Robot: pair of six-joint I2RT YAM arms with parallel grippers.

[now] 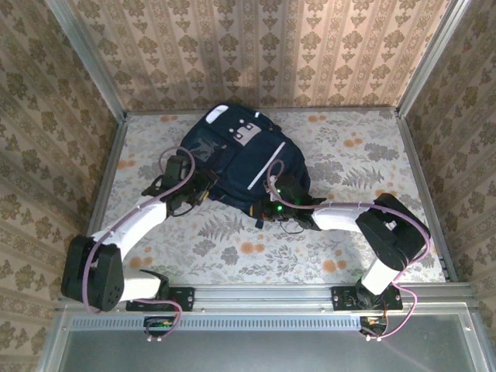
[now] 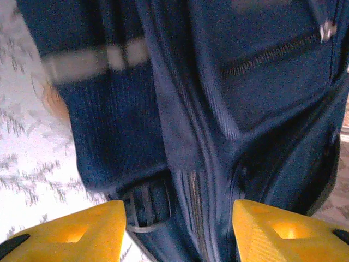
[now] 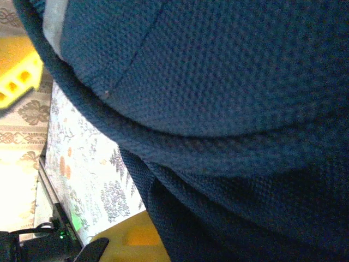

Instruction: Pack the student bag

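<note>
The student bag (image 1: 240,159), a large dark navy backpack with white stripes and a grey-white patch, lies on the table's back middle. My left gripper (image 1: 200,190) is at its lower left edge. In the left wrist view its yellow fingers (image 2: 71,234) stand wide apart and open, with the bag's zipper seam (image 2: 199,207) and a dark strap loop between them, untouched. My right gripper (image 1: 273,203) is at the bag's near edge. Navy fabric (image 3: 218,109) drapes over it, one yellow finger (image 3: 128,241) shows beneath, and it is shut on the bag's fabric.
The floral table top (image 1: 232,248) has free room in front of the bag and to both sides. Metal rails (image 1: 108,178) and patterned walls close in the left, right and back. Both arms reach in from the near edge.
</note>
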